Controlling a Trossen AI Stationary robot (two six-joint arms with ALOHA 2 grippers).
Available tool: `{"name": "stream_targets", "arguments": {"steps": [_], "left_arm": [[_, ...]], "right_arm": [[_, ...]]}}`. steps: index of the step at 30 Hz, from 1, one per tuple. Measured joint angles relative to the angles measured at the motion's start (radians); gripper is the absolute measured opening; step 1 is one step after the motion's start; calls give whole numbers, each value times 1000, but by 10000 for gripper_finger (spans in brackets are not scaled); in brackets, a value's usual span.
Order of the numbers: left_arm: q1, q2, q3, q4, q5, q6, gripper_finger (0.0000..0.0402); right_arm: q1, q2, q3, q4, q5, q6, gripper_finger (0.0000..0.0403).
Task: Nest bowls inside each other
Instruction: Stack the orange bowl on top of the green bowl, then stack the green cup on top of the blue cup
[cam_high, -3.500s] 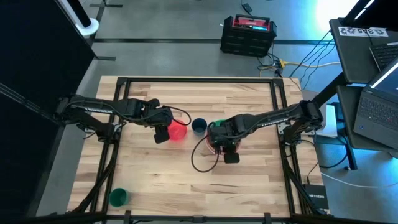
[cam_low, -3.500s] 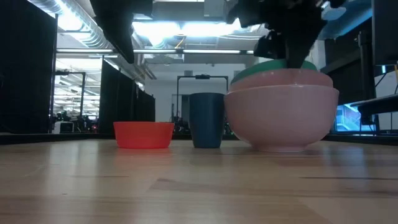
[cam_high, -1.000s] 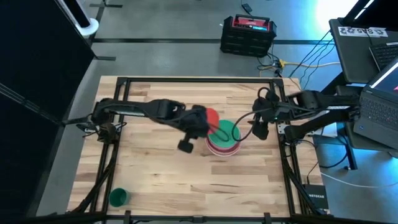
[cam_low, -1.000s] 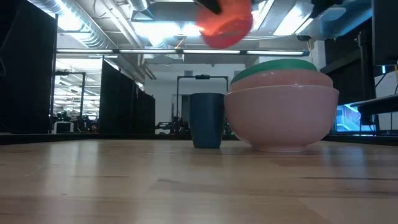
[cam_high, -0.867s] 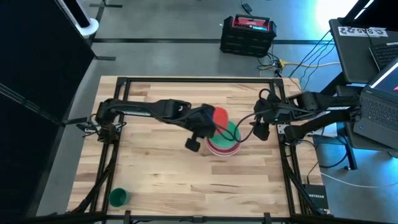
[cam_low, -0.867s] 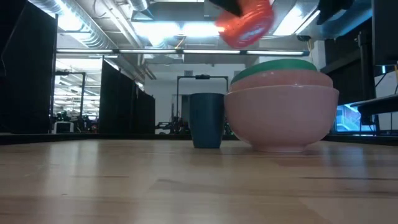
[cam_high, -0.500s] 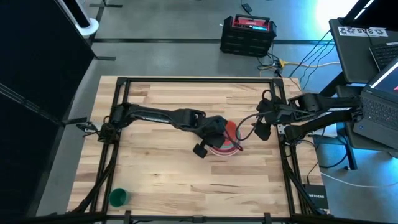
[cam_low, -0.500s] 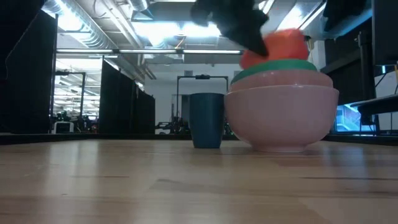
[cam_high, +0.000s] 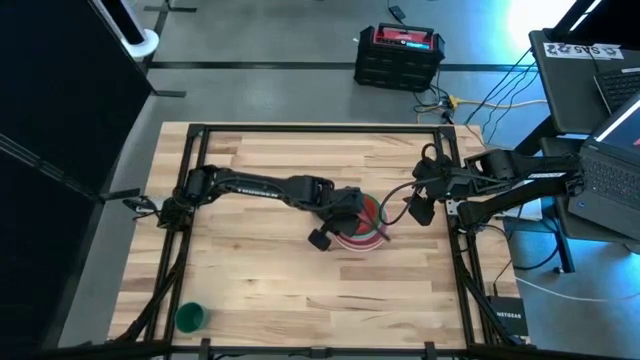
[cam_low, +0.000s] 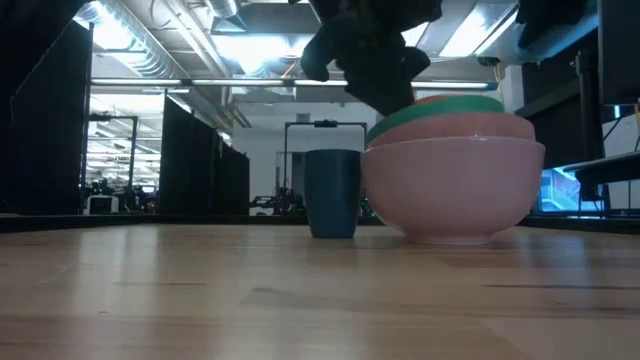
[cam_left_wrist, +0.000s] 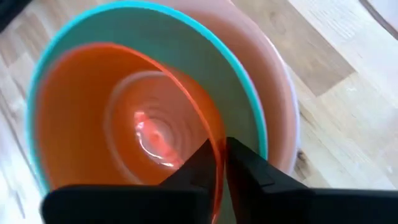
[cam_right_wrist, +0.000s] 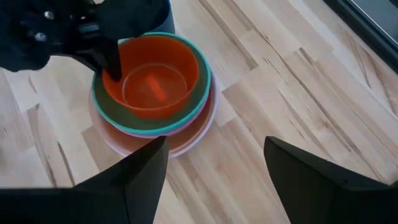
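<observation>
A stack of bowls stands right of the table's middle: a translucent peach-pink bowl (cam_low: 455, 190) holds a pink one (cam_low: 450, 127), which holds a green one (cam_right_wrist: 199, 99). The red bowl (cam_right_wrist: 155, 74) sits inside the green bowl. My left gripper (cam_high: 357, 214) reaches over the stack's left side and is shut on the red bowl. My right gripper (cam_right_wrist: 214, 186) hangs open near the table's right edge, right of the stack. A tall dark blue cup (cam_low: 333, 193) stands on its base just beside the stack. A small green bowl (cam_high: 190, 317) stands at the near left corner. My left gripper has the red bowl's rim (cam_left_wrist: 217, 163) between its two fingers, one finger (cam_left_wrist: 198, 167) inside the bowl and one (cam_left_wrist: 247, 168) outside, between the red and green walls. The fingers slant down from the table's left side. The red bowl sits mouth up in the green bowl.
Black frame rails (cam_high: 190, 200) run along the table's left, right and far edges. A black case (cam_high: 400, 55) stands on the floor beyond the far edge, and laptops (cam_high: 605, 150) sit right of the table. Bare wood (cam_high: 300, 290) lies toward the near edge.
My left gripper has carried the red bowl toward the table's right edge and down, from high above the blue cup into the green bowl. The red bowl was tilted on the way and now sits level inside the stack.
</observation>
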Motion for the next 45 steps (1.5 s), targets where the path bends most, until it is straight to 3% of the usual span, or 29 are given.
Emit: {"name": "stream_targets", "arguments": {"steps": [8,12,17,21,27,37,45], "left_arm": [[-2,0,8,15,-19,-38,99],[-15,-3,53,3,-100,-42,128],[-33,-4,169,-205,-179,-135,144],[-61,-13,265,-423,-181,-293,139],[-154,-89,266,-623,-180,-541,126],[-465,-252,142,-742,-197,-1120,119],[-819,-426,-132,-701,-199,-1646,119]], "right_arm": [[0,0,-14,1,5,-10,250],[0,0,-51,8,4,-15,250],[0,0,-79,20,-13,-34,250],[0,-13,-96,34,-10,-61,250],[0,-32,-111,77,-5,-98,250],[0,-45,-115,102,5,-167,250],[0,-57,-115,145,5,-237,250]]}}
